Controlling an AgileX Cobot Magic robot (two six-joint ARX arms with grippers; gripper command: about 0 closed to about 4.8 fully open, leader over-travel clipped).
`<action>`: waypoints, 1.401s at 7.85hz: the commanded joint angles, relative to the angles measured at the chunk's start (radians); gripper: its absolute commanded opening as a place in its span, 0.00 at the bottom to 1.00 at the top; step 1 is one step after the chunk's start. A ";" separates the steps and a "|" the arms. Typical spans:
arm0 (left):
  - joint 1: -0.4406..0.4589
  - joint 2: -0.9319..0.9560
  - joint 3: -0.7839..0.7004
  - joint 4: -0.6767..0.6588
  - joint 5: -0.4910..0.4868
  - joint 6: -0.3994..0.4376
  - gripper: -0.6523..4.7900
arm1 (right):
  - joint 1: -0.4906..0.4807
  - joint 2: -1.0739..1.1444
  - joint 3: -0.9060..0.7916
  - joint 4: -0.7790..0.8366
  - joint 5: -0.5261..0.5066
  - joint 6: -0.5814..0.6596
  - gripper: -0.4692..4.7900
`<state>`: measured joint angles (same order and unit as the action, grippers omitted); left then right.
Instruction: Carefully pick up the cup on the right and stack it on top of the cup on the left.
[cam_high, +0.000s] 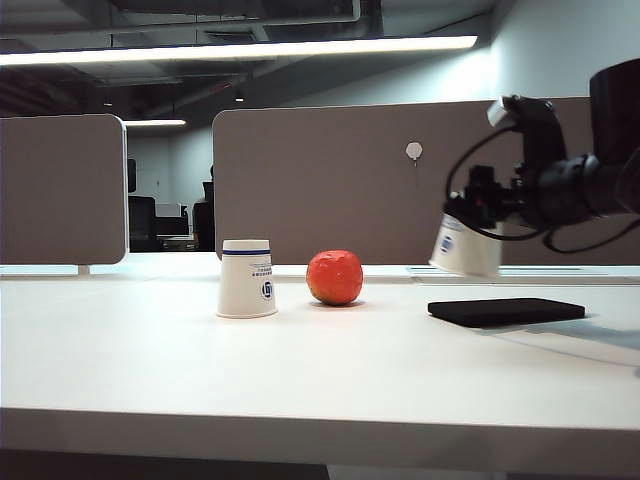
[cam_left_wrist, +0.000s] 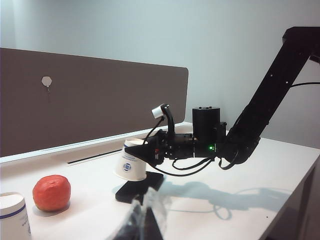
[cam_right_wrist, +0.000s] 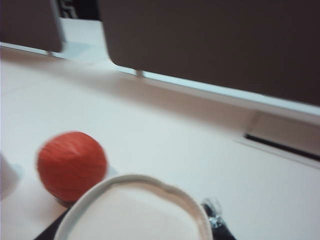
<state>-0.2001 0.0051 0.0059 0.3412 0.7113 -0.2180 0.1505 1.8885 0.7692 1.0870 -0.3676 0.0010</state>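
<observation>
While lifted clear of the table, gripping right cup in right gripper, tilted above black slab, presumably for clearance toward left cup; left gripper shut on nothing.

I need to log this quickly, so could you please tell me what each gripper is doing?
Left gripper: barely in view at the left wrist picture's edge; shut on nothing.
Right gripper: closed on the white paper cup, held tilted above the table.

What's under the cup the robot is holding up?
The right gripper holds the lifted cup tilted in the air. Below it lie the white table and a flat black thing, nearly beneath. The cup's inside stays hidden. The left gripper waits nearby.
</observation>
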 joint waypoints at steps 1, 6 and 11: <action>0.000 0.000 0.003 0.016 0.007 0.000 0.11 | 0.106 -0.013 0.061 0.040 -0.043 0.007 0.67; 0.000 0.000 0.002 0.012 0.007 0.001 0.11 | 0.301 0.034 0.424 -0.285 -0.042 -0.013 0.67; 0.000 0.000 0.002 0.012 0.000 0.000 0.11 | 0.388 0.179 0.604 -0.351 -0.042 -0.013 0.68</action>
<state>-0.2001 0.0051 0.0055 0.3401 0.7109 -0.2184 0.5343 2.0701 1.3636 0.7261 -0.4122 -0.0124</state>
